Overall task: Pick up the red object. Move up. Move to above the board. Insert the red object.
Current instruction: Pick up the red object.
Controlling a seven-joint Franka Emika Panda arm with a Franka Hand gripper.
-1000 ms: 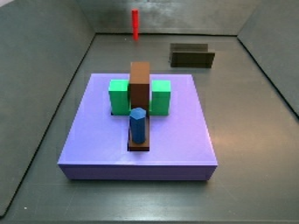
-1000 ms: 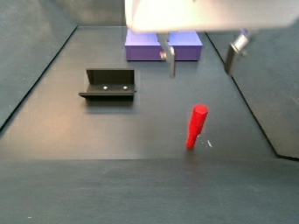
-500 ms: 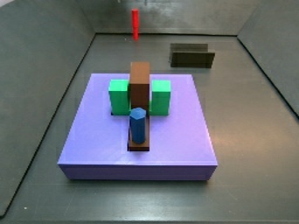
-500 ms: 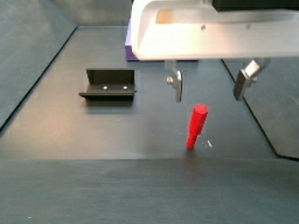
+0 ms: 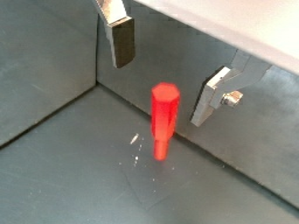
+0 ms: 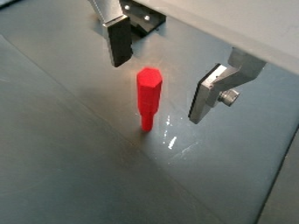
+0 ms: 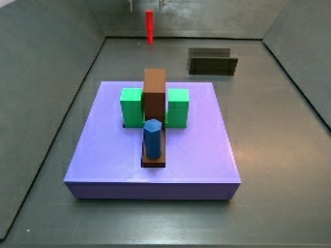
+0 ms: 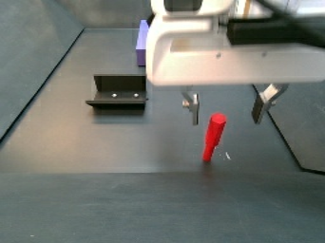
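The gripper [image 8: 226, 105] is hanging just above the red object [image 8: 215, 139], which is standing upright on the desk [image 8: 114, 190], far from the board [image 7: 153, 145]. The fingers [image 5: 121, 41] are standing released, one on each side of the peg's top and not touching it, as both wrist views are showing [image 6: 121, 41].

To do the pick well, the gripper is probably needing to sink straight down until the pads are bracketing the upper shaft, keeping the peg centred so neither finger is nudging it first; it is slim and looks easy to tip.

The fixture [image 8: 118, 92] is sitting well apart, clear of the descent. On the board, the green blocks [image 7: 155, 107], brown strip [image 7: 155, 102] and blue cylinder [image 7: 153, 139] are crowding the middle, likely complicating the later insertion. The desk's side walls are running close by.
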